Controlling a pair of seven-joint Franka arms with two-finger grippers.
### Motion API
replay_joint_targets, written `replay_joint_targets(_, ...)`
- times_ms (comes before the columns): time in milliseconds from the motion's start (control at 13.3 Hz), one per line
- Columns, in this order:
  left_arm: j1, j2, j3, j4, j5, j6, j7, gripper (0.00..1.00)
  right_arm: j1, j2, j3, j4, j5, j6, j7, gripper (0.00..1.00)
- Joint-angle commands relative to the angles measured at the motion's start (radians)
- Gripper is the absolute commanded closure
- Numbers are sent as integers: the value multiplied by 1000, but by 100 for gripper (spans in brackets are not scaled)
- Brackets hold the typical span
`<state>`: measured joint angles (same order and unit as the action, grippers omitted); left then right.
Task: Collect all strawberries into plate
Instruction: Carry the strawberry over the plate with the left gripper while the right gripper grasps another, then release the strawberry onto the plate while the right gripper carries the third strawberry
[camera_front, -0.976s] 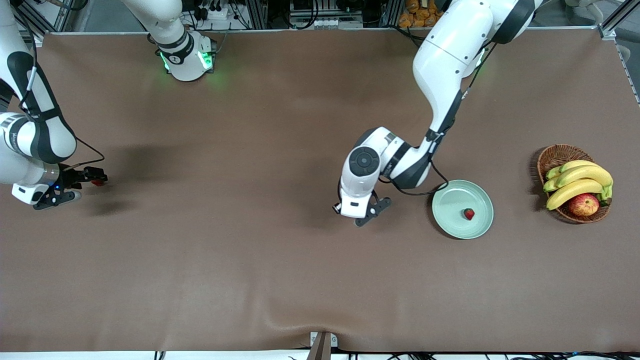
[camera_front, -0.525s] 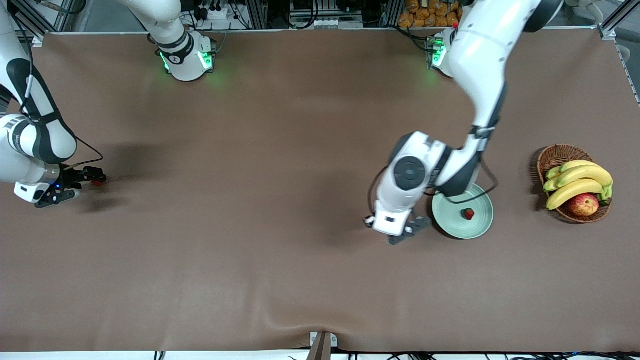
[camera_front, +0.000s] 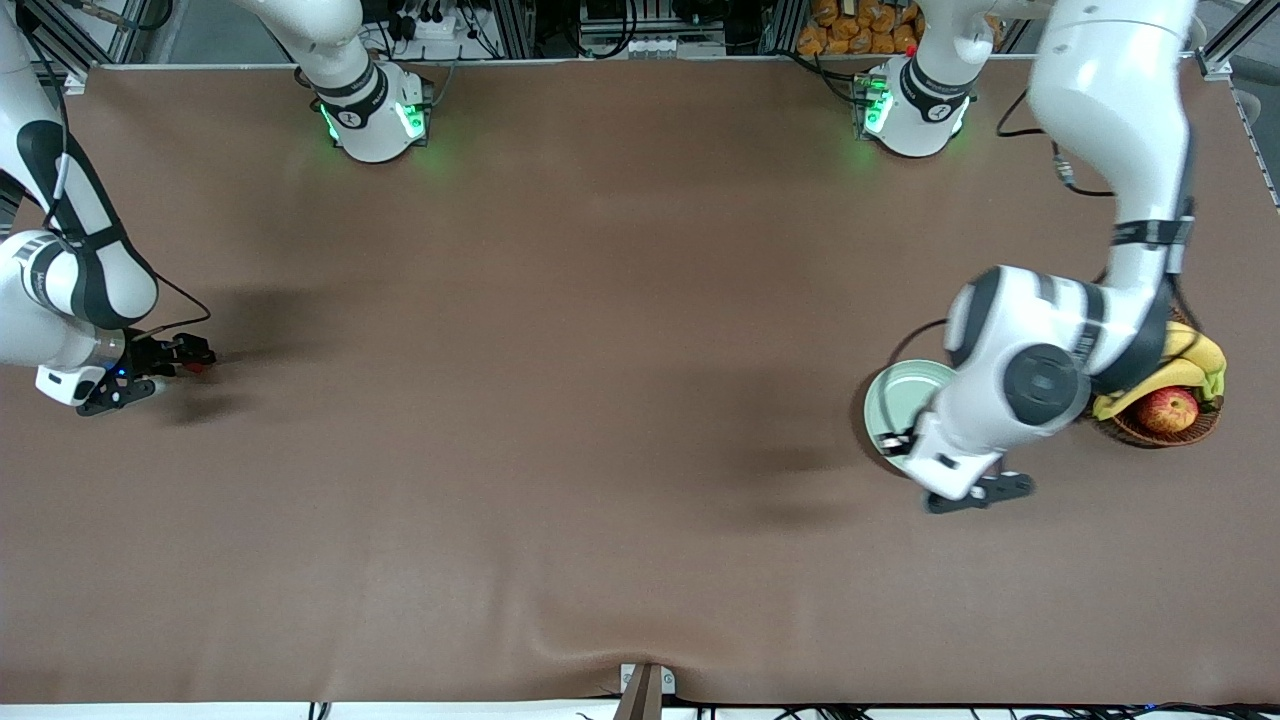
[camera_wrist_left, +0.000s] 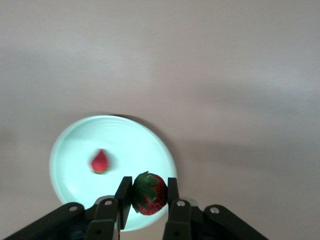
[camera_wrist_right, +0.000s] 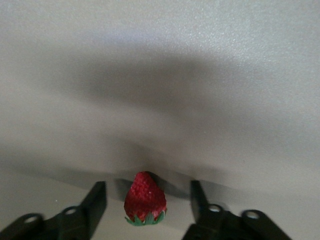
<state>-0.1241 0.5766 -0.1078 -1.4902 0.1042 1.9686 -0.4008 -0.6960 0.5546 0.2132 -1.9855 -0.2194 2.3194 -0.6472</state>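
I see bare brown table (camera_front: 560, 400) all around my right arm. My left gripper (camera_wrist_left: 149, 200) hangs over the plate's (camera_wrist_left: 75, 145) rim, pinching a strawberry (camera_wrist_left: 150, 194); another berry (camera_wrist_left: 100, 161) lies on the plate, beside the fruit basket (camera_front: 1150, 432). My right gripper (camera_wrist_right: 147, 200), fingers spread, straddles a third strawberry (camera_wrist_right: 145, 197) at the right arm's table end.

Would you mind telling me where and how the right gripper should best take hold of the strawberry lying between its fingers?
Probably across the red body's widest part, just above the green cap. The strawberry lies on the table at the right arm's end, tip pointing away from the right gripper, whose fingers stand apart on either side. Coming straight down and closing on the flanks avoids the narrow tip slipping out.
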Motion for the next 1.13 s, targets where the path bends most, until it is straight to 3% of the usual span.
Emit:
replay_joint_targets(0,79,-21,-13,-83,11,1,124,100,-27,-12,20,-25,-31,3,-38,100)
replay_joint_targets(300,133,-11,-32,-169,6,38,207,100,-8,-25,41,-9,-26,3,-147,100)
replay_joint_targets(525,130,6,-38,-186,-79,39,209,100,27,-24,202,37,-26,3,-152,100)
replay_joint_targets(601,123,9,-38,-186,-102,41,209,100,68,-24,233,56,-26,3,-147,100)
replay_joint_targets(901,126,29,-44,-202,-115,56,209,99,293,-18,238,192,-20,2,-144,100)
replay_joint_targets(976,123,29,-44,-202,-115,56,209,90,350,-13,236,226,-15,0,-137,100)
replay_joint_targets(1051,118,29,-44,-200,-115,56,208,67,402,-4,236,252,-9,0,-112,100)
